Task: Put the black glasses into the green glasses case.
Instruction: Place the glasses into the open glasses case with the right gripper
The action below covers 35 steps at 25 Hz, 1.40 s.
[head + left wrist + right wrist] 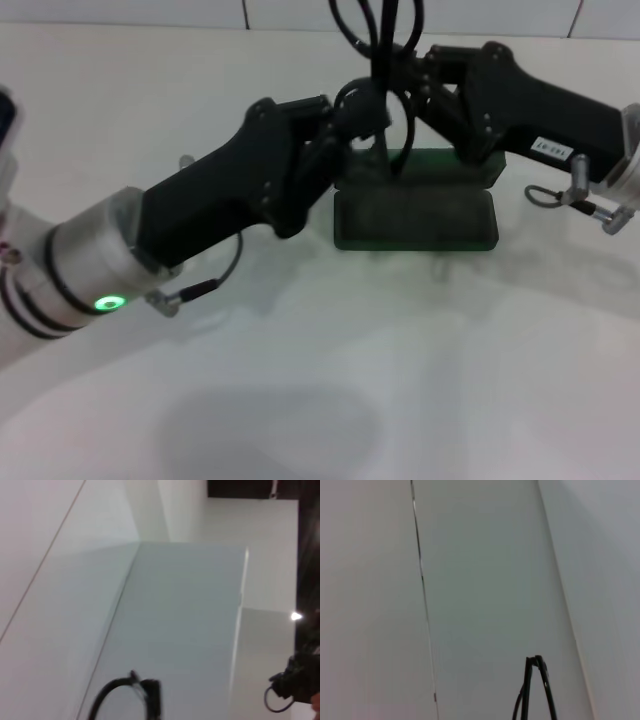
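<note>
The black glasses hang in the air over the green glasses case, held between my two arms. Their thin arms rise past the top of the head view, and a lens rim loops lower down. My left gripper comes in from the left and is shut on the frame by that rim. From the right, my right gripper is shut on the glasses higher up. The case lies open on the table, its lid behind. A lens rim shows in the left wrist view. The thin arms show in the right wrist view.
The white table stretches bare in front of the case. A white wall with tile seams runs along the back. Loose cables hang from both wrists well above the table surface.
</note>
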### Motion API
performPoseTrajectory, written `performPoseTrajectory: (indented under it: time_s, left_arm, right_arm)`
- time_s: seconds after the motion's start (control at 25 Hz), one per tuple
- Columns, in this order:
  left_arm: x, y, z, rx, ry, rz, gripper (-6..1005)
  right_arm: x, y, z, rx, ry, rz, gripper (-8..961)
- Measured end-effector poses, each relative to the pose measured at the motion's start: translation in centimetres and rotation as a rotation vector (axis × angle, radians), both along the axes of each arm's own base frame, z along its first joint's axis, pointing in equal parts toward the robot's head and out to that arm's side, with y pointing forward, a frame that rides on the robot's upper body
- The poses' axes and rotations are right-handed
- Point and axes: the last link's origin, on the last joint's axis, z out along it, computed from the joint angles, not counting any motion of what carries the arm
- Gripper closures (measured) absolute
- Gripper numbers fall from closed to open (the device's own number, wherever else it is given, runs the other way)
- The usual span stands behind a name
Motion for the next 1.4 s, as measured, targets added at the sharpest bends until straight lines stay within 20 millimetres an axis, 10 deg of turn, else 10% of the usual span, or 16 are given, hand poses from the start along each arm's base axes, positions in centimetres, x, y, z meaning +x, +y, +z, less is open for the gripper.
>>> performPoseTrajectory:
  time_s: [0.4, 0.96, 1.4]
  left_arm:
    - [-2.8, -2.9, 4.6, 0.002, 0.056, -0.171, 971]
    - [-5.1, -3.8, 5.2, 0.027, 0.054, -0.037, 970]
    - [-4.9, -3.7, 4.9, 0.025, 0.049, -0.039, 970]
  right_arm:
    - [-1.0, 1.7, -1.3, -0.012, -0.405, 0.101, 891]
    - [-8.9, 4.1, -1.2, 0.009, -1.31, 0.185, 892]
    - [-7.6, 4.3, -4.4, 0.09, -1.482, 0.237, 891]
